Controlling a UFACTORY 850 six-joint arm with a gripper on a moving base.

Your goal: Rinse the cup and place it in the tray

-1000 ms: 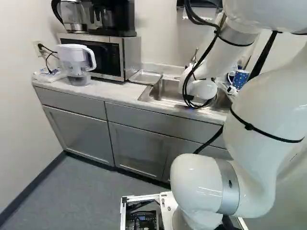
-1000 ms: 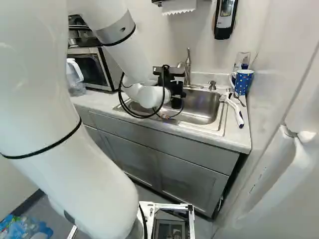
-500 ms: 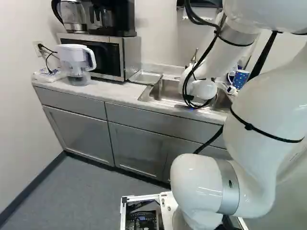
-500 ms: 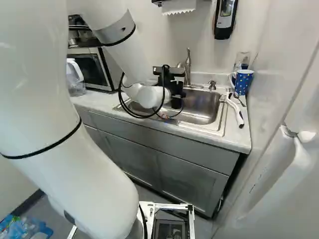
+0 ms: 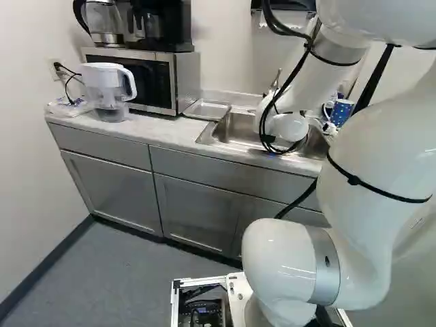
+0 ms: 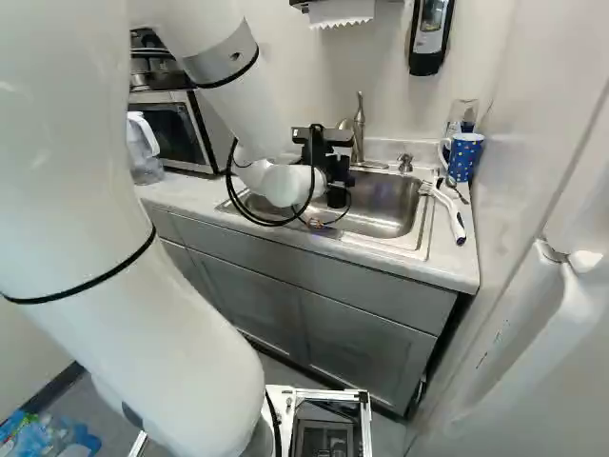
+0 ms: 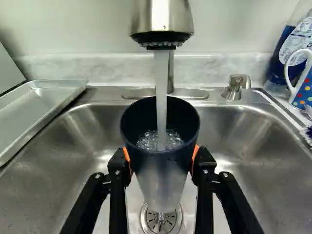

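Rinsing one cup point(image 7: 161, 170) under one faucet point(image 7: 162, 17)
Gripper point(image 6: 337, 177) clamps it with two fingers point(image 7: 118, 165), between one tray point(image 7: 46, 103) and one mug point(image 7: 303, 91).

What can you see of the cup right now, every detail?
The cup is tall and tapered, dark blue around its round mouth, paler and cloudy toward its narrow base; perhaps plastic. It looks roughly upright, mouth up, with the gripper closed on its two sides. Water from the faucet runs into it and bubbles inside. In the wrist view its base overlaps the sink's drain; its height above that I cannot tell.
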